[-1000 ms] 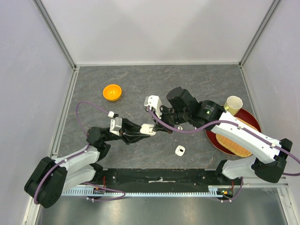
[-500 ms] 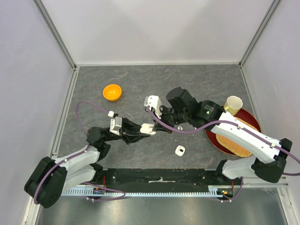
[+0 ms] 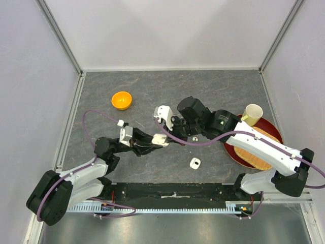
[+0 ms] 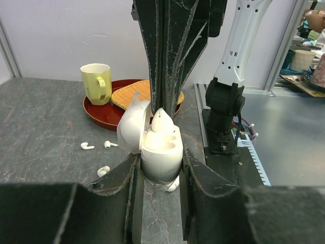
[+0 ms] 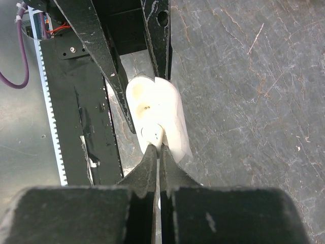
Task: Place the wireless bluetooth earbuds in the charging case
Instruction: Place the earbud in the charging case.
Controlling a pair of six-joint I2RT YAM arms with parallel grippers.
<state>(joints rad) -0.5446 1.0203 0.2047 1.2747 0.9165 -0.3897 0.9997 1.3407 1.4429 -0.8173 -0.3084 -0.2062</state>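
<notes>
Though tiny, glossy earbud [image 4: 161, 118] at rounded case [image 4: 161, 152].

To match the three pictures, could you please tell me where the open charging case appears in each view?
Top external: charging case near the table's middle, at the left arm's tip.
Left wrist: centre of frame, lid open to the left.
Right wrist: centre of frame, seen from above.
Shared landmark: the left gripper clamping the case in all three.
</notes>
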